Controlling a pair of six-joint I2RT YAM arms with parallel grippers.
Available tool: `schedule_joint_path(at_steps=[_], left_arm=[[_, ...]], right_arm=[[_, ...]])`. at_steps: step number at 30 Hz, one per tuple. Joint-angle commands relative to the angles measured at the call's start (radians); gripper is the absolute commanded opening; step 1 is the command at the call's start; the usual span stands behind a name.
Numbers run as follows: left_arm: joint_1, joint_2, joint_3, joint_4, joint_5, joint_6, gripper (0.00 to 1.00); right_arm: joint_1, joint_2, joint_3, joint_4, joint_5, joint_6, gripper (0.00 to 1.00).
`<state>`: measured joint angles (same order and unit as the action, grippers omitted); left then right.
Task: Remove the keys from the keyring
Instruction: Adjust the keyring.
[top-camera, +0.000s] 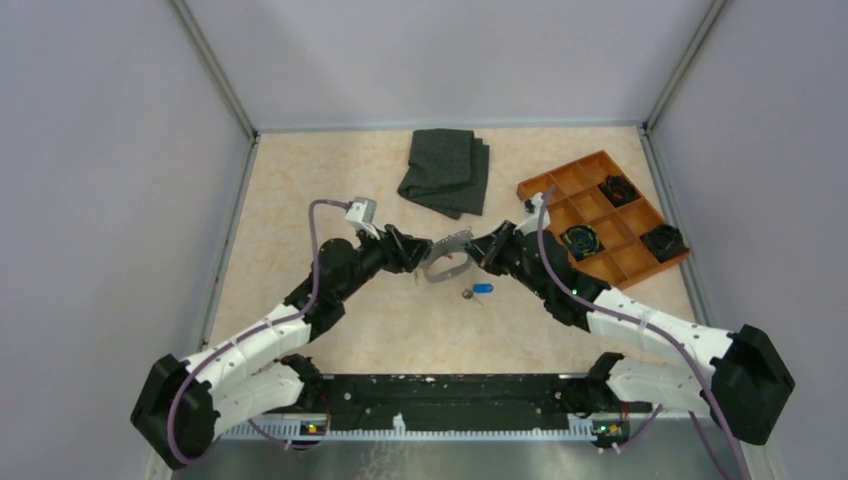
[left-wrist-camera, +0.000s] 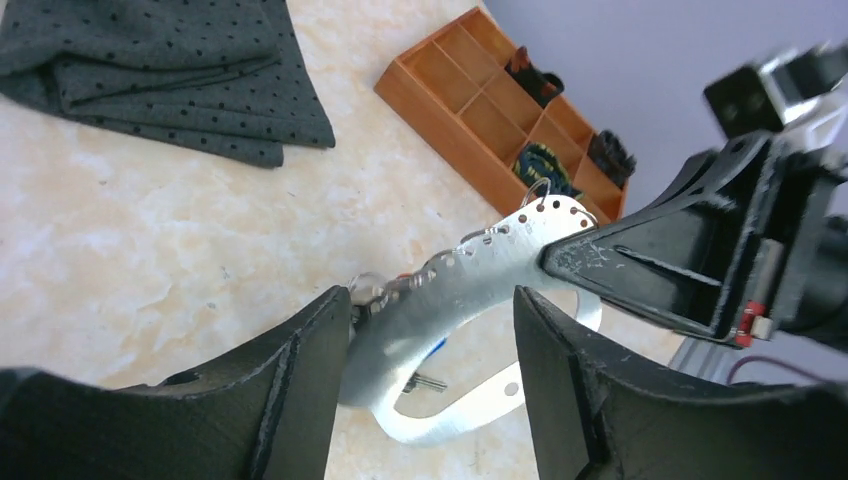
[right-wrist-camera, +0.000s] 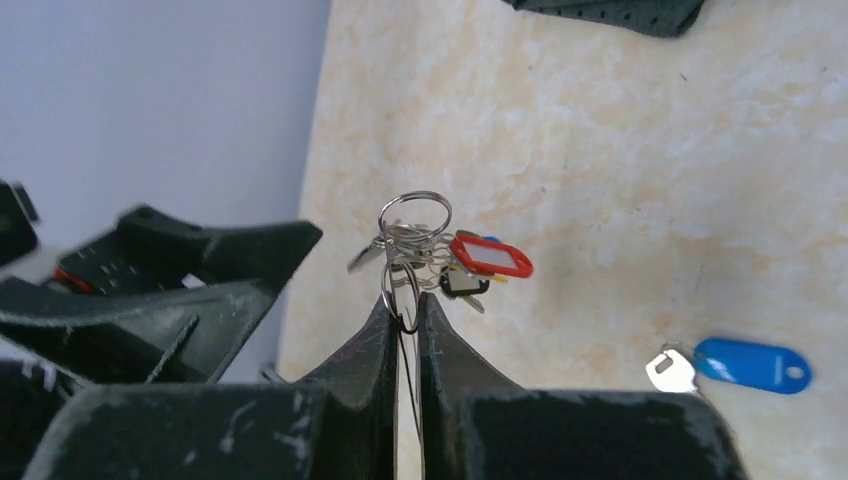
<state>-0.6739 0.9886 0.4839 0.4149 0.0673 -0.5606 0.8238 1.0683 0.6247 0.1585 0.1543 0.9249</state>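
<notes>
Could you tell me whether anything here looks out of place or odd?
A blue-tagged key lies alone on the table, apart from the other keys bunched on the keyring pinched by the right gripper. Given the task, it was probably taken off on purpose. Nothing else looks wrong.

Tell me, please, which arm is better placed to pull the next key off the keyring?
Probably the left. The right gripper is shut on the keyring, steadying it, while the left gripper is open close to the keys hanging there.
</notes>
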Motion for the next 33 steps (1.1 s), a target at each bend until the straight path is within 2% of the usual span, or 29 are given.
schedule_joint_path(at_steps=[1, 7, 12, 17, 21, 33], left_arm=[[0.047, -0.082, -0.027, -0.056, -0.008, -0.223, 0.7], [0.081, -0.085, -0.067, -0.044, 0.001, -0.387, 0.75], [0.081, 0.003, -0.063, 0.027, 0.047, -0.458, 0.76], [0.081, 0.063, -0.082, 0.173, 0.052, -0.518, 0.75], [0.08, 0.093, -0.078, 0.231, 0.039, -0.552, 0.7], [0.082, 0.165, -0.057, 0.313, -0.007, -0.64, 0.46]], right_arm=[[0.008, -0.039, -0.049, 0.177, 0.14, 0.316, 0.0], [0.008, -0.016, -0.052, 0.116, 0.207, 0.58, 0.0], [0.008, 0.013, -0.088, 0.217, 0.181, 0.645, 0.0], [0.007, 0.05, -0.139, 0.316, 0.146, 0.703, 0.0], [0.009, 0.062, -0.158, 0.361, 0.132, 0.714, 0.0], [0.021, 0.054, -0.187, 0.425, 0.115, 0.72, 0.0]])
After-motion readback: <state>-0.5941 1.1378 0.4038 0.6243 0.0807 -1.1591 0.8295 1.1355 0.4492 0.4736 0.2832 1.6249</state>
